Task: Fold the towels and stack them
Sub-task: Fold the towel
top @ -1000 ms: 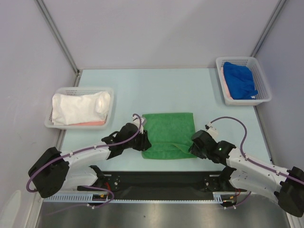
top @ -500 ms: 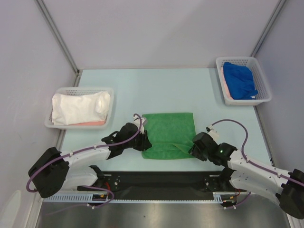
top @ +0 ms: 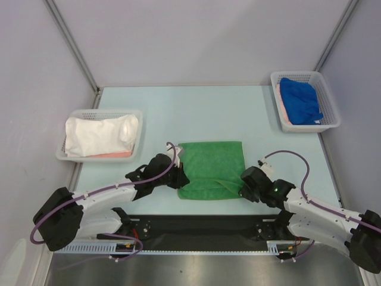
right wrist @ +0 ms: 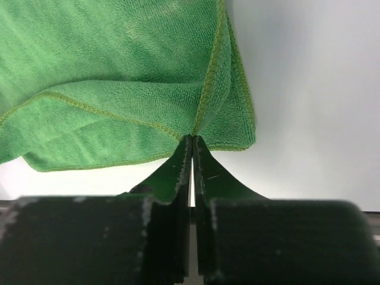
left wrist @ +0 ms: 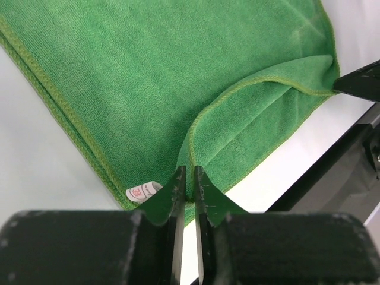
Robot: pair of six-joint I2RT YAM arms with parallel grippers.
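Your green towel (top: pixel 211 167) is sitting flat on the desk (top: pixel 196 113), right near the front edge and between the two arms. Looks like it's already doubled over, you can see stacked hems along one side in the left wrist view.

Your left fingers (left wrist: pixel 176 202) are pressed nearly together with a fold of the towel's top layer pinched between them, at the near-left corner. There's a little white tag (left wrist: pixel 142 192) poking out just beside them. Your right fingers (right wrist: pixel 183 166) are doing the same thing on the near-right corner: squeezed tight on a peak of green cloth where the hem comes to a point. Between the two pinches the top layer is puckered up a bit off the layer below.

Off to the sides: the left basket (top: pixel 104 112) has a white towel (top: pixel 98 134) bunched in it, and the far-right basket (top: pixel 303 75) has a blue towel (top: pixel 300 100). Both are well apart from the green one.
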